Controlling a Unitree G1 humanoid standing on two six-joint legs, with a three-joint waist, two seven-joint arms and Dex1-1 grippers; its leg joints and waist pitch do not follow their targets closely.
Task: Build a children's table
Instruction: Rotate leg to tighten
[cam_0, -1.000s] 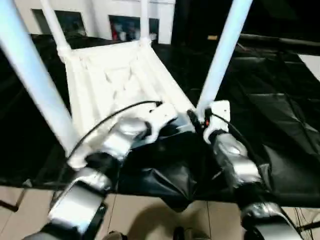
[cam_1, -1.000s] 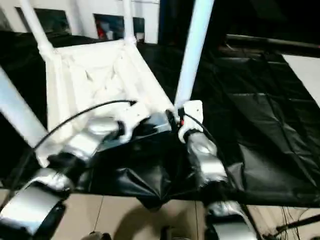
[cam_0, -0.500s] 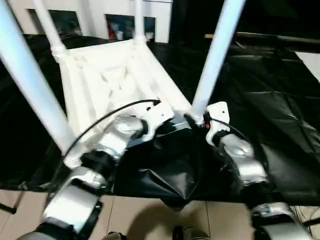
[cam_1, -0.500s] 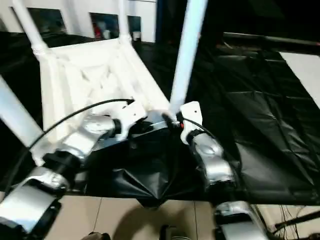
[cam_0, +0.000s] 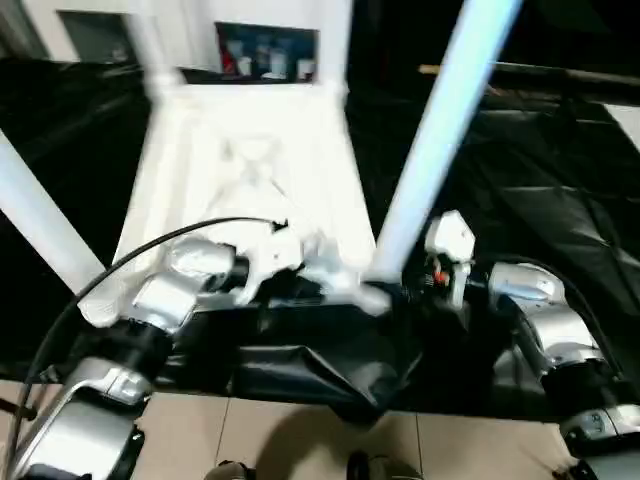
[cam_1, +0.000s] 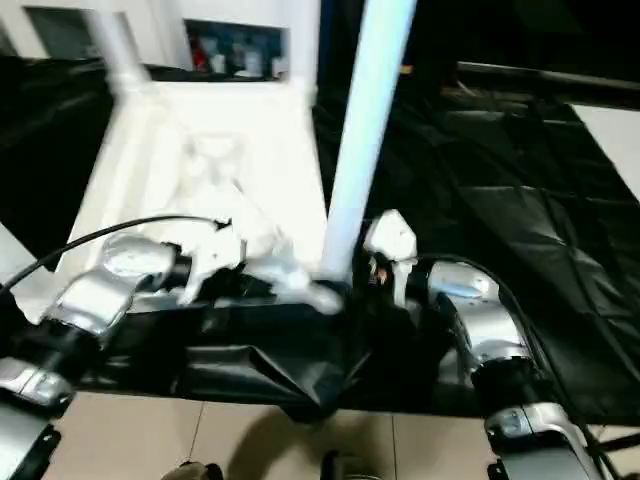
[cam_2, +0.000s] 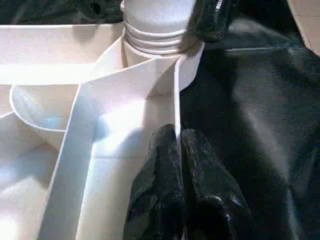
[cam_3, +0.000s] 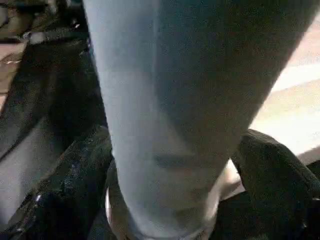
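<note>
The children's table lies upside down on black sheeting, its ribbed white top (cam_0: 250, 170) facing up. White legs stand in the corner sockets: the near right leg (cam_0: 440, 130), the near left leg (cam_0: 40, 230) and two far legs (cam_0: 333, 40). My left gripper (cam_2: 179, 145) is shut on the top's thin rim (cam_2: 176, 100), just short of the near right socket (cam_2: 155, 35). My right gripper (cam_3: 170, 150) is at the base of the near right leg (cam_3: 165, 90). One black finger (cam_3: 65, 190) stands on each side of the leg, spread wide.
Black sheeting (cam_0: 540, 180) covers the work surface and bunches in a fold (cam_0: 330, 365) at the front edge. Tiled floor (cam_0: 300, 440) shows below it. A dark bar (cam_0: 560, 75) crosses at the back right, and a white wall with shelves (cam_0: 265, 50) stands behind.
The table has turned and shifted on the sheeting. My right forearm has swung out to the right of the near right leg and its fingers have spread wider. The left gripper keeps its hold on the rim.
</note>
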